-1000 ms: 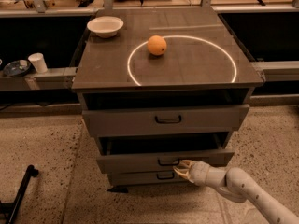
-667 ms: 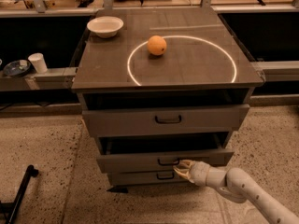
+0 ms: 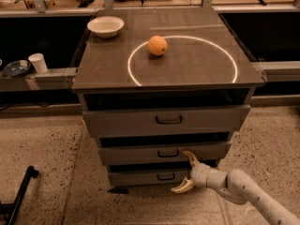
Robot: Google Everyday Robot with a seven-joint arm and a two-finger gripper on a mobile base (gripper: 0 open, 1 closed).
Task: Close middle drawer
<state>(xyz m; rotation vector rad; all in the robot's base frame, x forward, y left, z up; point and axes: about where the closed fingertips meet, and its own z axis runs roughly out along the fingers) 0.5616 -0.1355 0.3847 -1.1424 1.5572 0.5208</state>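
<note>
Middle drawer (image 3: 140,153): grey, with a long low flat front panel and a small black centre pull. It is second of three under the table (image 3: 197,74) and stands partly out, with a dark gap above its panel. Its interior lies in shadow and cannot be made out. End effector (image 3: 180,171): released, fingers spread, just right of the pull, with the upper finger (image 3: 191,157) at the panel's lower edge; contact cannot be confirmed. The arm (image 3: 253,196) is cut off at the lower right corner.

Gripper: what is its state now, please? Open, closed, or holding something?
Gripper: open, holding nothing, low in front of the cabinet, its upper finger by the middle drawer front, right of the handle.
</note>
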